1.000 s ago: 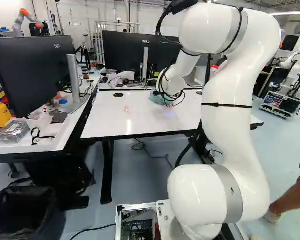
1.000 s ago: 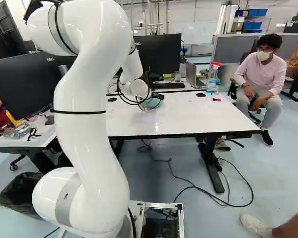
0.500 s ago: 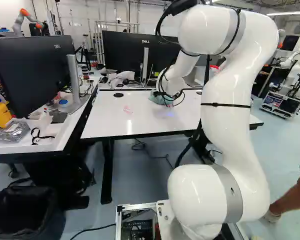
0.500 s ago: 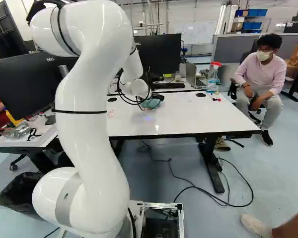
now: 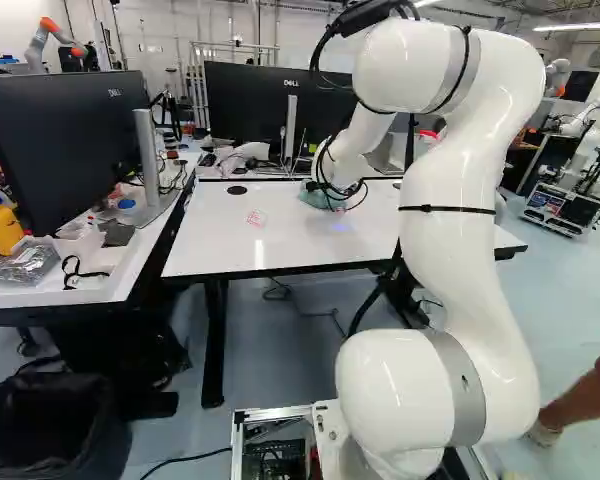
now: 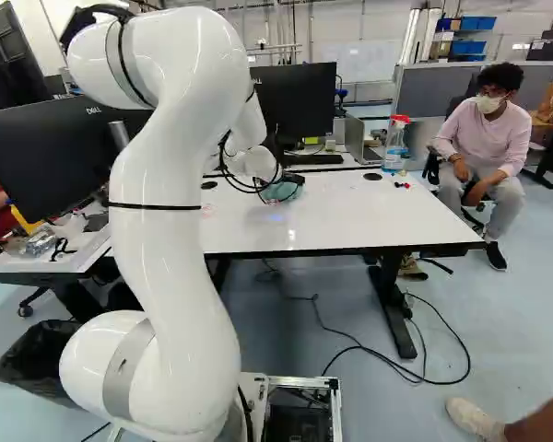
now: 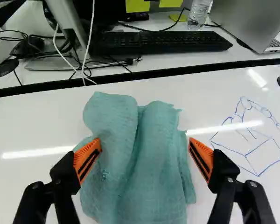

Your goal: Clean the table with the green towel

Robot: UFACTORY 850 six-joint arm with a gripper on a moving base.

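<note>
White tabletop bears the towel, probably limp, light; your gripper is released; pinch the twelve-o'clock fold.

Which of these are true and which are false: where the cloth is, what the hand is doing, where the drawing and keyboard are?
1. The green towel lies on the white table. True.
2. The hand is open, with towel between its fingers. True.
3. The blue drawing is under the towel. False: it is uncovered, beside it.
4. The keyboard touches the towel. False: it sits beyond, on another desk.
</note>
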